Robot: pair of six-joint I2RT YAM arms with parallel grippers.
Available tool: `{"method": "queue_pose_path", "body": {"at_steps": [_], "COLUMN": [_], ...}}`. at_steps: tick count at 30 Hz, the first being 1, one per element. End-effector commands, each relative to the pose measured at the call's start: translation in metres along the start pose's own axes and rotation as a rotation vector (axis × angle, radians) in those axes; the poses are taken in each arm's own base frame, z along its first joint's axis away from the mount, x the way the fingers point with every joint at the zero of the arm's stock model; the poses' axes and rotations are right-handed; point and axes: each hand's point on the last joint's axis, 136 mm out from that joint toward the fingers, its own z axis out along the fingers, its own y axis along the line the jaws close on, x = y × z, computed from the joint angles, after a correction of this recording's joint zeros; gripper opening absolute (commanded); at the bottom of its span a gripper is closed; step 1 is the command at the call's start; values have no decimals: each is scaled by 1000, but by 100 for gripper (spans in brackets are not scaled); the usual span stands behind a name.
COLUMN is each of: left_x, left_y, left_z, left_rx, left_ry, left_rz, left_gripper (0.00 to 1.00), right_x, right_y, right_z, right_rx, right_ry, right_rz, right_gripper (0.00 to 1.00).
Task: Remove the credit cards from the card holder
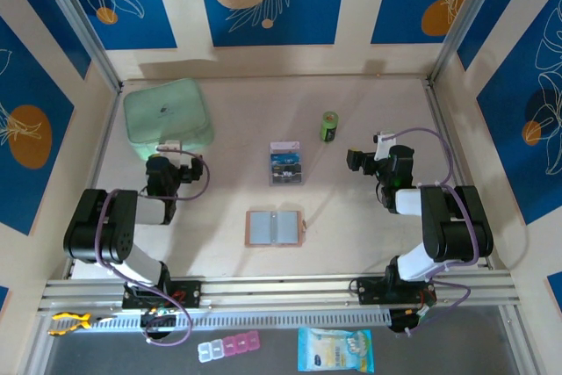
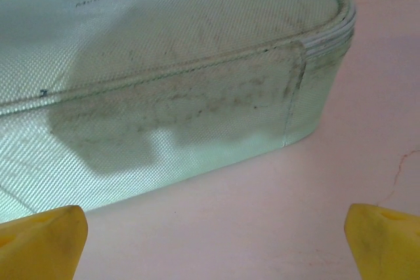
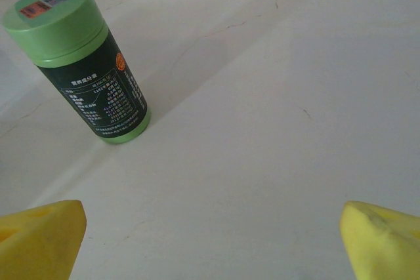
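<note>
Card holder [image 1: 275, 227] open, green bottle [image 3: 85, 63] Chinese-labelled

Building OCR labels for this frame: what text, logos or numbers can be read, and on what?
"Medicine bag" (faint, likely reading): top of the mint-green case, under a small logo.
"营养成分表" (likely reading): table heading on the green-lidded bottle; the rows under it are too small to read.
Lid sticker: blurred, unreadable.
Credit cards: print too small to read.
Blue packet: print too small to read.
</note>
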Motion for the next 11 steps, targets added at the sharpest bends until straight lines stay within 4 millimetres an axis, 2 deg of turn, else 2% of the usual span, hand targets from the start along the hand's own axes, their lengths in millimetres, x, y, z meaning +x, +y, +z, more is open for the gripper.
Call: {"method": "queue_pose_path", "body": {"at_steps": [1, 8, 11], "left_x": [-11, -11, -11], "left_y": [-6, -15, -15], "left_z": [0, 3, 3], "left_rx": [31, 85, 84], "left_ry": [-47, -32, -33], "left_rz": [23, 44, 45], "left_gripper": [100, 100, 100], "right_x": [-9, -9, -12], "right_y": [2, 2, 3], "right_z": [-1, 1, -6], "right_rx": [-18, -21, -8], "right_ry": [-37, -31, -75], "right_rz": [3, 6, -8], "right_gripper": [99, 99, 99]}}
